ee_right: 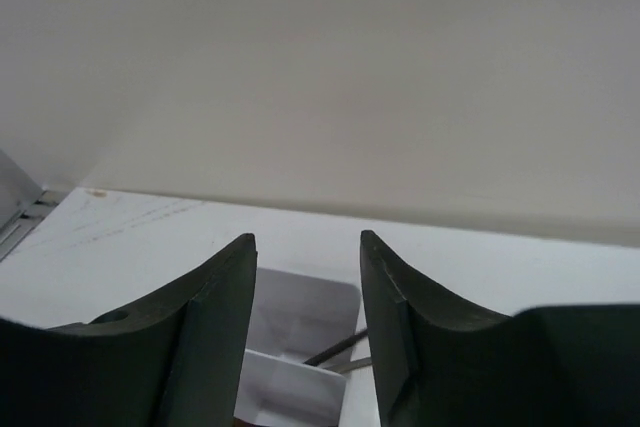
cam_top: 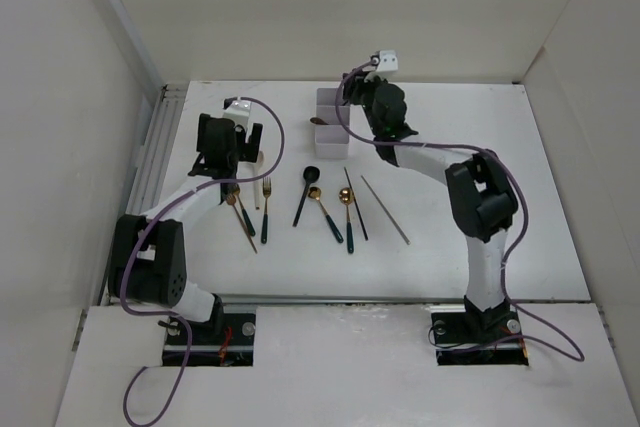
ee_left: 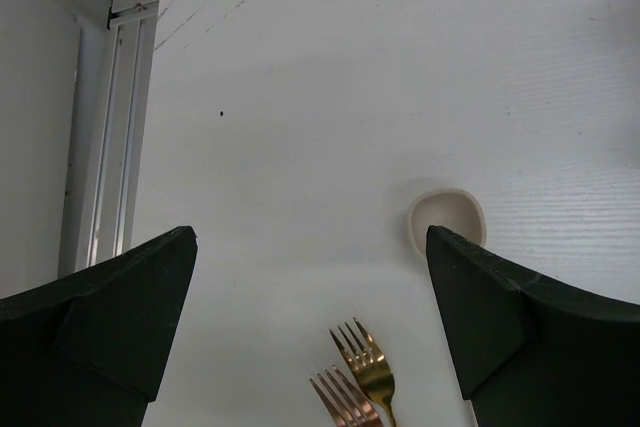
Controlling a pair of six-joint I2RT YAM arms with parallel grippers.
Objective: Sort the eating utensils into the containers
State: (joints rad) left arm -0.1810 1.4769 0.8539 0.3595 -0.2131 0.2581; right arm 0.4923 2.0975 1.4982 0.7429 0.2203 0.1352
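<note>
My left gripper (cam_top: pixel 230 162) (ee_left: pixel 310 237) is open and empty, low over the table's left side. Between its jaws lie a gold fork (ee_left: pixel 370 367) and a rose-gold fork (ee_left: pixel 345 402); the pale wooden spoon's bowl (ee_left: pixel 445 217) sits by the right finger. My right gripper (cam_top: pixel 350 97) (ee_right: pixel 305 239) is open and empty above the white divided container (cam_top: pixel 333 125) (ee_right: pixel 300 322), where chopstick ends (ee_right: pixel 335 347) lean in a compartment. On the table lie a black spoon (cam_top: pixel 305 194), two gold spoons (cam_top: pixel 326 213) (cam_top: pixel 347 215), a dark chopstick (cam_top: pixel 356 204) and a grey chopstick (cam_top: pixel 385 210).
White walls enclose the table on the left, back and right. A metal rail (cam_top: pixel 150 152) (ee_left: pixel 100 177) runs along the left edge. A brown spoon bowl (cam_top: pixel 318 121) sticks out of the container's left side. The arm bases stand at the near edge.
</note>
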